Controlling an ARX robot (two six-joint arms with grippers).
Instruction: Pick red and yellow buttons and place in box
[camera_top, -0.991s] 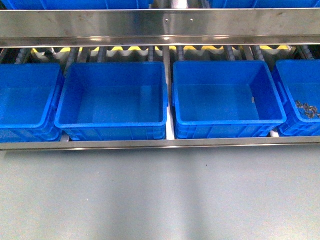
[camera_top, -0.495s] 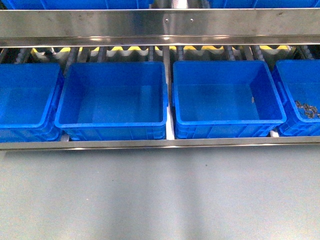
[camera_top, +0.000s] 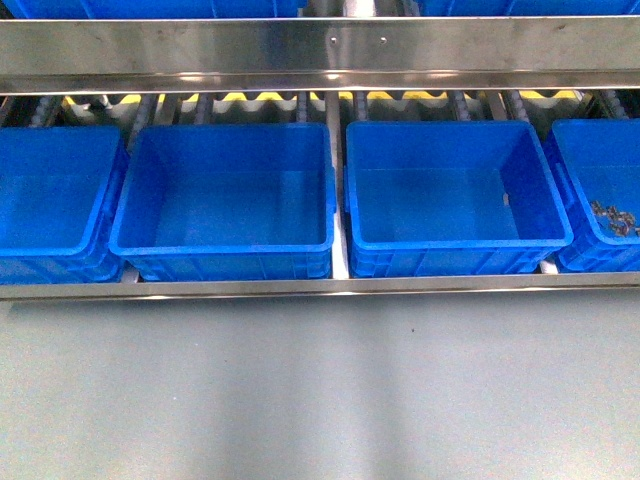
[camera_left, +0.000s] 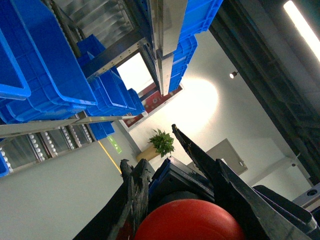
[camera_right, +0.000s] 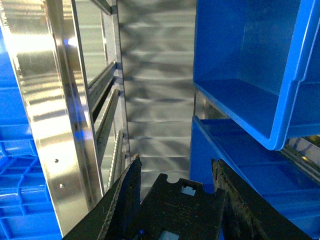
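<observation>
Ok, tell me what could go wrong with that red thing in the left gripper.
The round red button, clamped in the left gripper, could slip out. Neither arm shows in the front view, so it might land in the wrong bin, such as the far-right bin holding dark bits.

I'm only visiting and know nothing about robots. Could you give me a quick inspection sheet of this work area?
Surface: grey floor, nothing seen on it.
Job's things: red button in the left hand; blue boxes on the rack; no yellow button seen.
Clutter: small metal bits in the rightmost box.
Hands: left hand shut on the button; right hand shut on a black object with shiny bits.
Cables: nothing seen.
Surroundings: steel shelf, potted plant.
</observation>
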